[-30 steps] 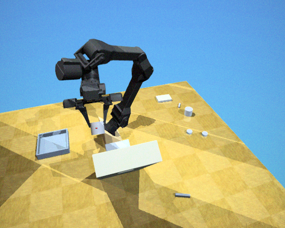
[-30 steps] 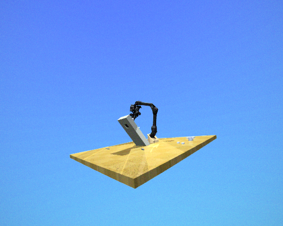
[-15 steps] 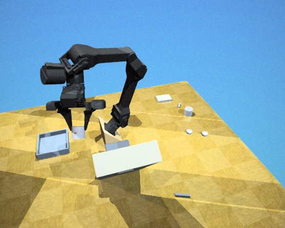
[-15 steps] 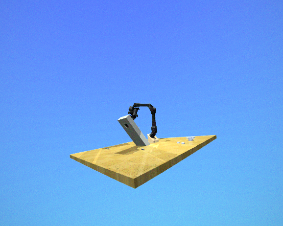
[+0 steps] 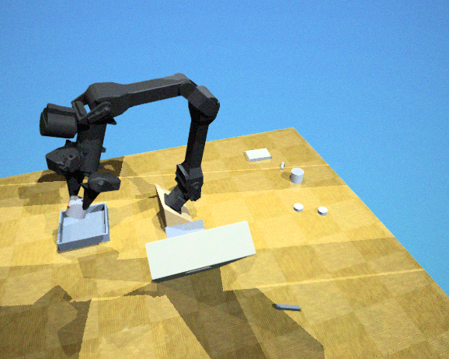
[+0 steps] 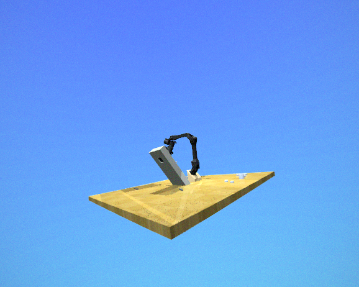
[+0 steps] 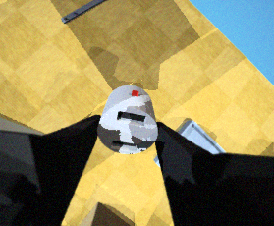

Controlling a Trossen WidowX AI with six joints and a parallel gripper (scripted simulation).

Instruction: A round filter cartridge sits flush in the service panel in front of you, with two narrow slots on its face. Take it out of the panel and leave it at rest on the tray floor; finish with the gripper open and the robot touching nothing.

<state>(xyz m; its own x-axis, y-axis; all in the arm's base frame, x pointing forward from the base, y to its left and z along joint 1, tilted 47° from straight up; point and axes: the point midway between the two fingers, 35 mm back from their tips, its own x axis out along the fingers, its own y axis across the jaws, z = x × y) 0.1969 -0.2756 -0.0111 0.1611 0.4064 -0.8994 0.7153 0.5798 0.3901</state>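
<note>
The round grey filter cartridge (image 7: 129, 119) with two narrow slots and a red mark on its face sits between my two dark fingers; my gripper (image 7: 128, 123) is shut on it. In the top view the cartridge (image 5: 75, 208) hangs at the far edge of the grey-blue tray (image 5: 83, 227), well above its floor. My gripper (image 5: 79, 200) points down over the tray. The pale service panel (image 5: 200, 249) leans on its stand to the right of the tray, and in the exterior view the panel (image 6: 168, 165) shows a dark empty hole.
A wedge stand (image 5: 172, 211) carries the arm base beside the panel. At the far right lie a white cylinder (image 5: 297, 175), two small discs (image 5: 298, 207), a flat white block (image 5: 258, 155) and a small pin. A thin grey bar (image 5: 287, 307) lies near the front.
</note>
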